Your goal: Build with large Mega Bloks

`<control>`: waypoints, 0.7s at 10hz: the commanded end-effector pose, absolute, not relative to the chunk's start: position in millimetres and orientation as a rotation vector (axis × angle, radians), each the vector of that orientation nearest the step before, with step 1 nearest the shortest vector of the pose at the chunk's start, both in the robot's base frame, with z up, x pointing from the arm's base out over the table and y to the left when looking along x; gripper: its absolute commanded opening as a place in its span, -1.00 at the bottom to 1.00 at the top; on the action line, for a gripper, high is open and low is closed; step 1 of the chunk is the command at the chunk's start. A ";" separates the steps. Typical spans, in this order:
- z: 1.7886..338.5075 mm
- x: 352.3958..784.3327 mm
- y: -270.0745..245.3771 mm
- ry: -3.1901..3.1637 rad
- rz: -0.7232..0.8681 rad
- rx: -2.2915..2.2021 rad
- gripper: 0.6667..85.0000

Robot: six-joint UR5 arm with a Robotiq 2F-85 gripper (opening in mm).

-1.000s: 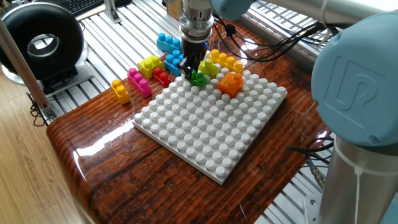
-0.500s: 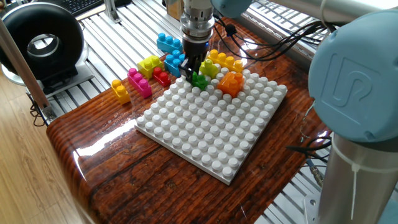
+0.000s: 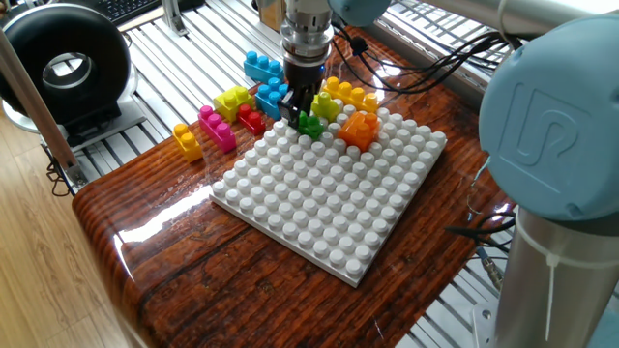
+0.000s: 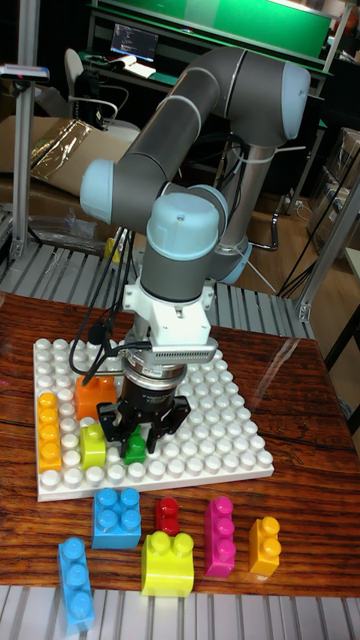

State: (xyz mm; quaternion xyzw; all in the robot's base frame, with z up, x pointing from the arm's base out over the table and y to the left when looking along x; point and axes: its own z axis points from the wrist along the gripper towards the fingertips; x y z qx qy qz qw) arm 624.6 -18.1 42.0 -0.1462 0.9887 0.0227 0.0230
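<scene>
Where end effector [image 4: 137,429] straddles: green brick [image 4: 135,446].

- Robot arm [image 4: 200,120]: thick grey tubular links joined by rounded pale-blue joint caps, glossy under room light.
- Nearest joint cap [image 3: 551,126] in the fixed view: an embossed rounded-square logo on its pale-blue face, with a silver-grey tube below it.
- Wrist: a white flange block with a ribbed grey band along its lower edge, above a silver cylindrical collar.
- Gripper [image 4: 137,435]: black body with black fingers [image 4: 110,428] under the collar.
- Cables: black leads looping off the wrist at 9 o'clock in the tall view.
</scene>
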 end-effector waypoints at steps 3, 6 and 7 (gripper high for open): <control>46.0 624.9 -17.0 3.056 0.085 -0.441 0.03; 49.9 622.7 -18.3 3.059 0.080 -0.425 -0.04; 51.5 621.4 -19.9 3.061 0.074 -0.423 -0.04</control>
